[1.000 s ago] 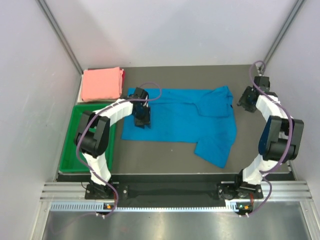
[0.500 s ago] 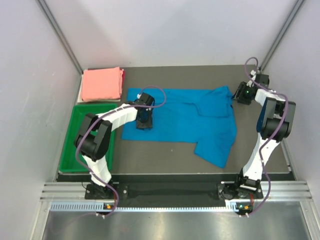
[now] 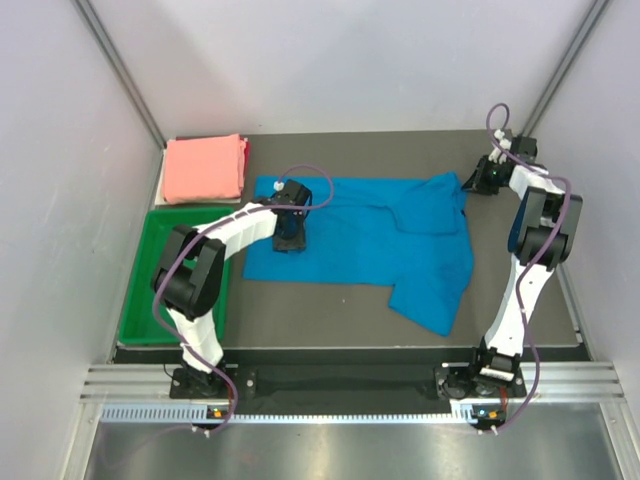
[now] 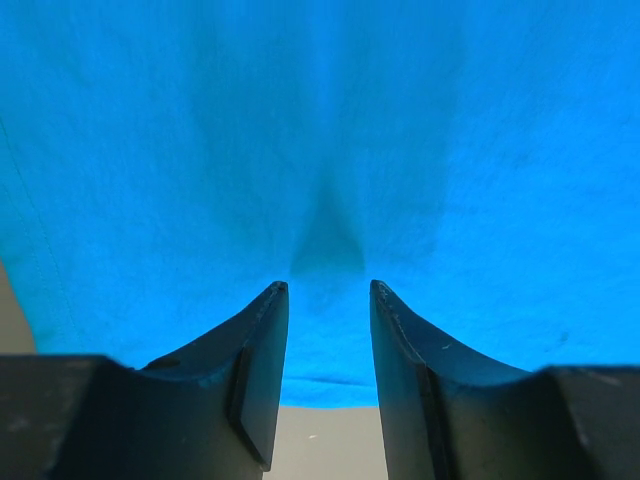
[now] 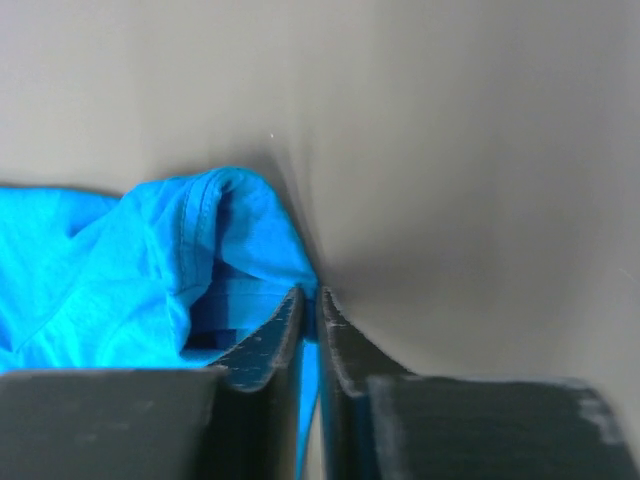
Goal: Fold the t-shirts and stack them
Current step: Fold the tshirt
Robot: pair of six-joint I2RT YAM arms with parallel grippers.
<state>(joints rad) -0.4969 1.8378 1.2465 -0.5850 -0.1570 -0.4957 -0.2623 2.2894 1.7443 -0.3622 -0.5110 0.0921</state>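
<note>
Right pincer (image 3: 474,184) is out by the far right corner of the dark grey tabletop (image 3: 330,310), right on the tip of the bright blue short-sleeved cloth t-shirt (image 3: 370,235). All of that shirt lies to its left, long axis running left to right across the middle of the tabletop, with one flap dropping toward the near edge on the right. Left pincer (image 3: 288,240) stands on the shirt's left part, so each arm has its own end. A folded salmon-pink cloth t-shirt (image 3: 205,168) sits in the far left corner, with a green plastic tray (image 3: 135,300) along the left edge just nearer than it.

Over to the left wrist: left pincer (image 4: 325,290) has its jaws apart, tips at the smooth blue t-shirt (image 4: 320,130), a small dark pucker just beyond the gap. Nothing is gripped. Pale tabletop (image 4: 320,440) shows past the hem.

Right wrist now: right pincer (image 5: 312,295) is clamped nearly together with a thin sliver of cloth between the jaws. The blue t-shirt (image 5: 120,260) bunches to its left, stitched hem curling over; bare tabletop (image 5: 450,150) lies on the right. Any fold looks set to travel leftward from this corner.
</note>
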